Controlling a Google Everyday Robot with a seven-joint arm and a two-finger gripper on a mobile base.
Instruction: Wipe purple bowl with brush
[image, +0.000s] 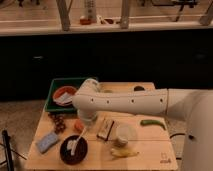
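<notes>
Purple bowl (79, 155): one, close to the front edge of the table (150, 150); the brush head lies inside it
Brush (77, 139): one, its white handle slanting up toward the gripper
Risk: we judge a hard wipe could shove or tip the bowl toward that edge
Beside it: one blue sponge (48, 141), one banana (124, 152)
Gripper (84, 126): at the handle's top, just beyond the bowl's far rim; it is shut, perhaps on the handle
Farther: one dark block (105, 129), one green tray (54, 86) holding one orange-red bowl (65, 93)

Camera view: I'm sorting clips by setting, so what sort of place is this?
Probably a lab or office kitchen area: a wooden table with a purple bowl, brush and green tray, before a long dark counter. The gripper sits just above the purple bowl.
</notes>
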